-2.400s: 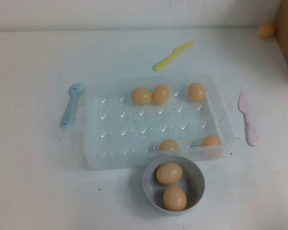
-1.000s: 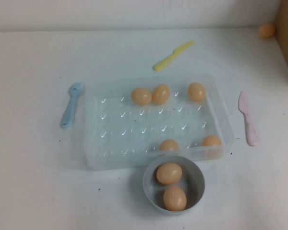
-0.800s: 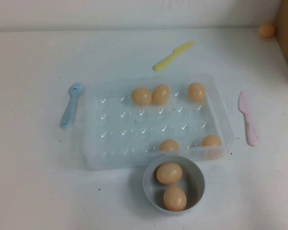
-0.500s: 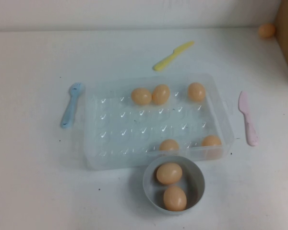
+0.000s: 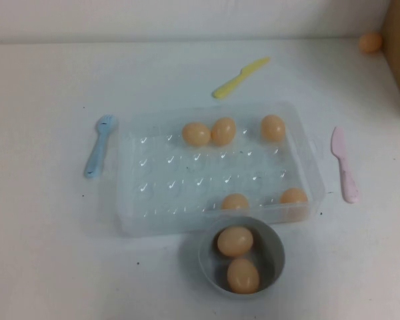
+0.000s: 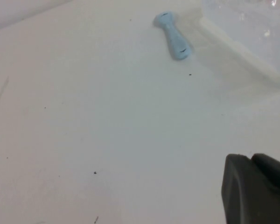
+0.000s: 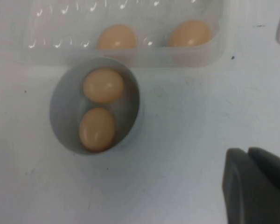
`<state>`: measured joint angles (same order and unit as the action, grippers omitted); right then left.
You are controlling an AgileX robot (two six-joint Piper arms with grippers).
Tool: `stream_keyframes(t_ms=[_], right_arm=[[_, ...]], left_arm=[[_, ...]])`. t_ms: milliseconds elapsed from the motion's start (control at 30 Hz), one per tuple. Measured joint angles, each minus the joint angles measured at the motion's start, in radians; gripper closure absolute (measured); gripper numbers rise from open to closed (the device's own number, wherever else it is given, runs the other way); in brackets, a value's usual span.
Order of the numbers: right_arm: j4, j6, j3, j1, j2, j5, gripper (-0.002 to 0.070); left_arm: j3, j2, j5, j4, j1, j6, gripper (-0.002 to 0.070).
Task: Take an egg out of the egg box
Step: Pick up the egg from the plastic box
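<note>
The clear plastic egg box (image 5: 167, 180) lies mid-table and holds several pale orange eggs: three along its far side (image 5: 223, 131) and two along its near side (image 5: 235, 201). The near wall of the box (image 7: 144, 53) and the two near eggs (image 7: 116, 37) also show in the right wrist view. My right gripper (image 7: 247, 151) is shut and empty, hovering over bare table near the grey bowl. My left gripper (image 6: 252, 158) is shut and empty over bare table, left of the box's corner (image 6: 242, 51). Neither gripper shows clearly in the high view.
A round grey bowl (image 5: 207, 257) with two eggs (image 5: 235, 241) touches the box's near edge; it also shows in the right wrist view (image 7: 58, 107). A blue fork (image 5: 98, 145) lies left of the box, a yellow knife (image 5: 240, 77) behind it, a pink knife (image 5: 345, 165) to its right. One egg (image 5: 370, 43) sits far right.
</note>
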<state>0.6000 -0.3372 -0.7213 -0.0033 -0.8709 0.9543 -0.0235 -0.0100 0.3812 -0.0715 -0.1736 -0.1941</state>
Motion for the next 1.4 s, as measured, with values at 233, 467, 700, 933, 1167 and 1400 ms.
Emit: stream_keyframes(t_ms=[233,467,700,933,1167,1400], right_arm=[[-0.161,0.036,-0.32,0.079,-0.313,0.133,0.0694],[-0.288,0.078,-0.545,0.22,-0.535,0.237,0.0694],[-0.355,0.105,-0.75,0.323,-0.745,0.265,0.0694],[-0.523,0.179,-1.018,0.403,-0.976,0.278,0.0694],[-0.579,0.199,-1.249,0.442,-1.161,0.278,0.0656],[-0.577,0.199,-1.308,0.444,-1.259,0.269,0.033]], left_arm=[[0.0,0.0,0.0,0.0,0.0,0.0,0.0678],[0.0,0.0,0.0,0.0,0.0,0.0,0.0678],[0.0,0.0,0.0,0.0,0.0,0.0,0.0678],[0.0,0.0,0.0,0.0,0.0,0.0,0.0678],[0.0,0.0,0.0,0.0,0.0,0.0,0.0678],[0.0,0.0,0.0,0.0,0.0,0.0,0.0678]])
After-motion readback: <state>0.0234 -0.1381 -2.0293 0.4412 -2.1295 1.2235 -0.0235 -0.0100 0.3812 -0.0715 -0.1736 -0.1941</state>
